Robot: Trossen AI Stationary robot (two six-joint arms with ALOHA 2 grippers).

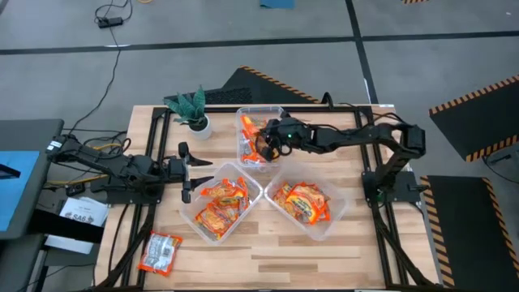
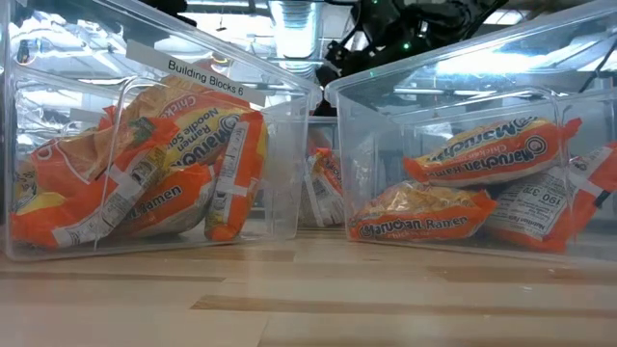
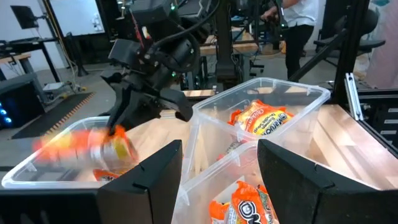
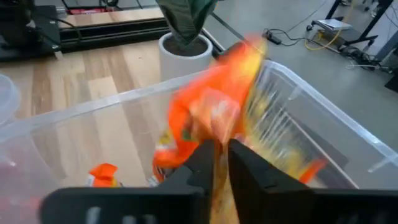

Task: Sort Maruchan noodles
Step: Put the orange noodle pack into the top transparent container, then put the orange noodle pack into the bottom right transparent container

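From above, the right gripper (image 1: 263, 146) is reaching over the far tub (image 1: 278, 110) at upper centre of the frame, with a noodle packet (image 1: 253, 130) at its fingertips. The step in hand looks like the drop of that packet into this tub. The left gripper (image 1: 188, 172) is waiting with jaws wide beside the near left tub (image 1: 188, 212) at centre left. One stray packet (image 1: 160, 252) is lying on the table (image 1: 268, 259) at lower left, its long axis tilted a little off vertical in the frame.

At table height, sorted packets (image 2: 169, 173) are lying mostly lengthwise in the right tub and leaning steeply in the left one; the right gripper is hardly showing.

In the left wrist view, the right gripper (image 3: 121, 121) is hanging over the far tub at left, and a blurred packet (image 3: 84, 144) is stretching roughly level beneath it.

In the right wrist view, the packet (image 4: 214, 109) is rising steeply toward upper right, and the fingers (image 4: 202, 162) are standing narrowly parted at its lower end; whether they are pinching it cannot be told.

The next move probably calls for opening fully, lifting clear, then fetching the stray packet.
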